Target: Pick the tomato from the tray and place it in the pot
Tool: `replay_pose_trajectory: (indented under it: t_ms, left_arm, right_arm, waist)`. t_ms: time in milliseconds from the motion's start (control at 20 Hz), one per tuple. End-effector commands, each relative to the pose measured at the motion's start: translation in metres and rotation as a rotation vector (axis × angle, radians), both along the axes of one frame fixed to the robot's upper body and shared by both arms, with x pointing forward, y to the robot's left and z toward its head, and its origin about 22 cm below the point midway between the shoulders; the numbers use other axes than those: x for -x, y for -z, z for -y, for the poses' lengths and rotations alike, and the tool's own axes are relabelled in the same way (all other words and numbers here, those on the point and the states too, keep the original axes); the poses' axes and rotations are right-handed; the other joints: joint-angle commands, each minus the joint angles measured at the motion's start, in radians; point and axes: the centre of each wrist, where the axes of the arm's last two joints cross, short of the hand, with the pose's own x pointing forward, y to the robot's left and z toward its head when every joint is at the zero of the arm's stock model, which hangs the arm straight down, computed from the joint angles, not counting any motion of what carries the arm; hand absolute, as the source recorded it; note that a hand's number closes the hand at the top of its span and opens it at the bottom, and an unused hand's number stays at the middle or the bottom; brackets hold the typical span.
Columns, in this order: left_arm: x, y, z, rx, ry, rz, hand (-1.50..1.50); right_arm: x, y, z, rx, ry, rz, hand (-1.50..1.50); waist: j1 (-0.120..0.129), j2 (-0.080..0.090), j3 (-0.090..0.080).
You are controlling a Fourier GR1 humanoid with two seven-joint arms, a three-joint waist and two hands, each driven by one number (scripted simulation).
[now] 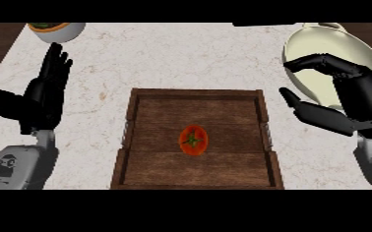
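Tomato [193,140] is sitting mid-tray [145,169], probably light, soft, slippery; right robot hand [335,94], hovering half-spread over the pot [320,49], should be cupping its sides.

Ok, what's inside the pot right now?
The pot shows only a bare pale interior; no tomato in it. The right hand hangs over its near side and covers that part. The tomato lies on the tray.

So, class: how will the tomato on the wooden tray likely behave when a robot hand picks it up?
The tomato looks round and smooth, so it may roll on the flat tray if nudged. Its glossy skin could slip between fingers. It seems small beside the right robot hand, so it is probably light.
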Motion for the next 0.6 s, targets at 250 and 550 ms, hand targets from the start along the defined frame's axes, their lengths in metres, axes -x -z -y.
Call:
replay_pose_trajectory:
  t_ms: [250,550]
  left_arm:
    - [0.003,-0.019,0.013,0.073,0.053,0.066,0.00]
    - [0.006,-0.012,0.003,0.079,0.074,0.081,0.00]
  right_arm:
    - [0.086,0.029,-0.010,0.402,0.003,0.297,-1.50]
    - [0.123,0.018,-0.029,0.654,0.072,0.167,-1.50]
  waist:
    - [0.020,0.013,0.010]
    - [0.042,0.020,0.007]
